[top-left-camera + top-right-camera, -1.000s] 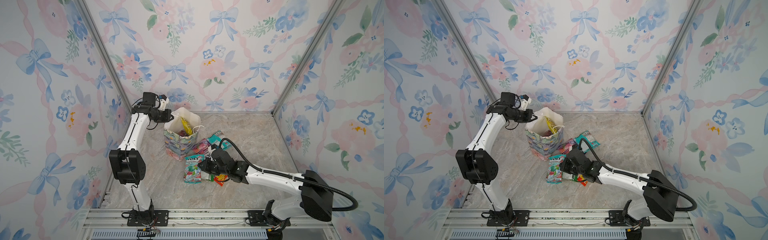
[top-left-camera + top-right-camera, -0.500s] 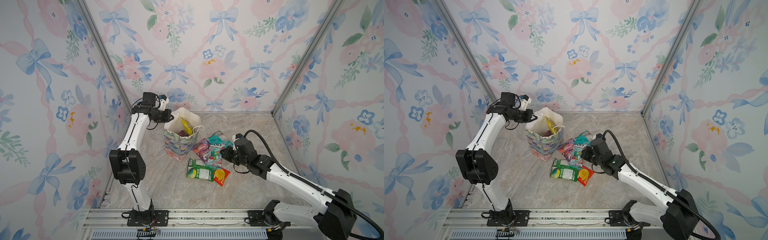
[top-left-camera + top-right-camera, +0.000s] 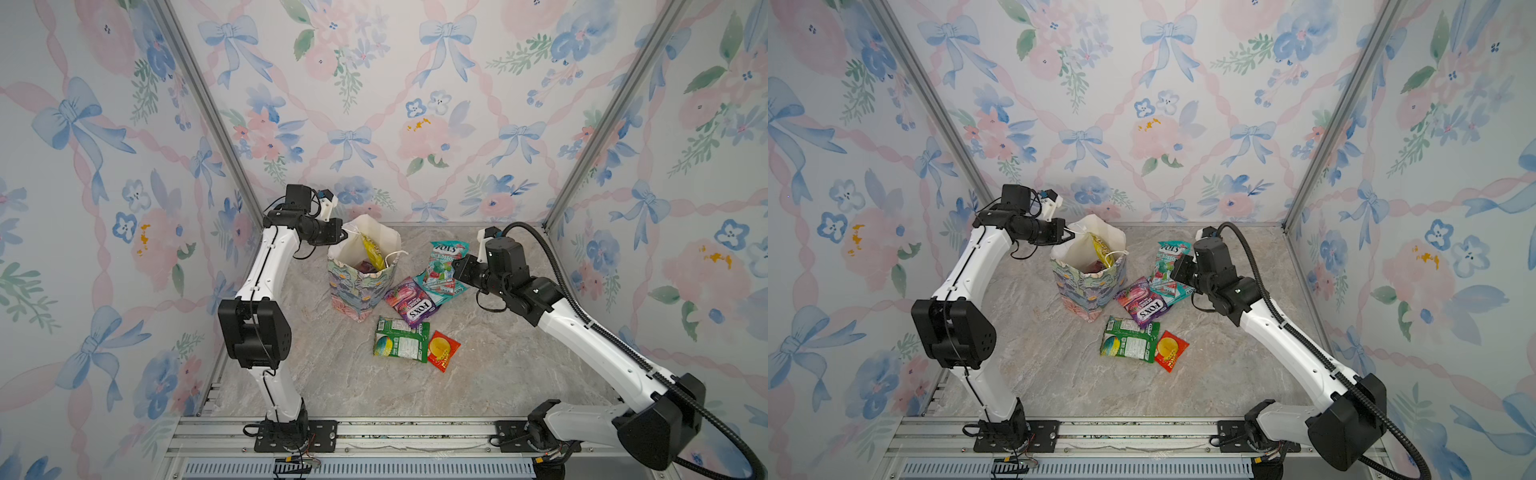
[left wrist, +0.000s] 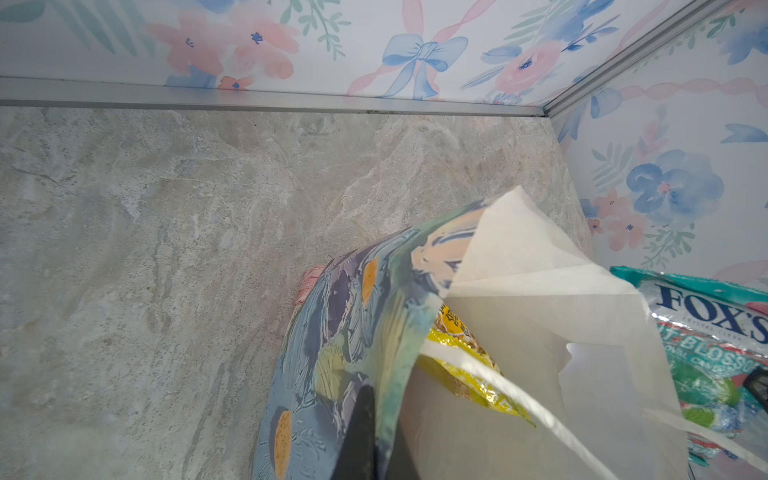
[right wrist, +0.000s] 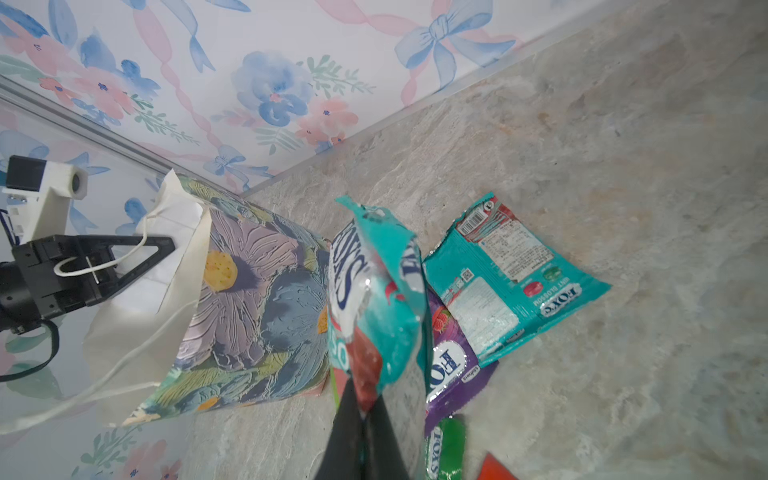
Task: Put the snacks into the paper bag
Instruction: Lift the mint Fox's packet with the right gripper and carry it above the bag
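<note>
The right pincer (image 5: 360, 409) is clenched on the long side edge of a teal FOX'S packet (image 5: 374, 299), which rises from the jaws clear of the marble-look tabletop (image 3: 498, 357); gripped by its side, the packet sticks out broadside, which I judge needs a wide opening; just beneath that pincer lie a second teal FOX'S packet (image 5: 511, 282), back side up, and a purple FOX'S packet (image 5: 453, 365), the two overlapping; farther from it, toward the arm bases, a green packet (image 3: 401, 341) and a small red packet (image 3: 444, 350) rest just beside each other; beyond the held packet stands the floral paper bag (image 5: 257, 299), mouth up, with a yellow packet (image 3: 372, 250) inside; at the bag's far rim the left pincer (image 3: 340, 237) is clamped on the paper wall, a white cord handle (image 5: 124, 257) looped across it, seemingly to keep the mouth spread and the bag steady; carrying the teal packet over the rim looks like the step in hand.
</note>
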`<action>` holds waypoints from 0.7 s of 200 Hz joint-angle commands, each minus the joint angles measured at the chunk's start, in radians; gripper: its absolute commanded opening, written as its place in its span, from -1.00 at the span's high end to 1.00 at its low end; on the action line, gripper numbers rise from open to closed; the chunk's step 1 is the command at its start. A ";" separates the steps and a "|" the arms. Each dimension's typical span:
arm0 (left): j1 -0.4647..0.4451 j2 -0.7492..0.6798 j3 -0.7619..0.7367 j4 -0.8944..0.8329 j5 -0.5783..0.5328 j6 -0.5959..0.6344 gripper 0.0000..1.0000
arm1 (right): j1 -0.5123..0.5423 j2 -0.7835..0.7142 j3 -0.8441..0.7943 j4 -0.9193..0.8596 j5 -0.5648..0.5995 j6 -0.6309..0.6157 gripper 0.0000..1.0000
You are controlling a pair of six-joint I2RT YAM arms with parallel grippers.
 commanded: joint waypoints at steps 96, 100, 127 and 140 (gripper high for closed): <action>-0.001 -0.008 -0.010 -0.005 0.011 -0.007 1.00 | -0.034 0.255 0.460 0.041 -0.002 -0.195 1.00; 0.000 -0.007 -0.010 -0.005 0.011 -0.007 1.00 | -0.031 0.263 0.472 0.044 -0.001 -0.197 1.00; 0.000 -0.007 -0.011 -0.006 0.011 -0.008 1.00 | -0.005 0.323 0.565 0.050 -0.007 -0.209 1.00; -0.001 -0.006 -0.010 -0.005 0.014 -0.008 1.00 | 0.010 0.354 0.618 0.042 -0.010 -0.221 1.00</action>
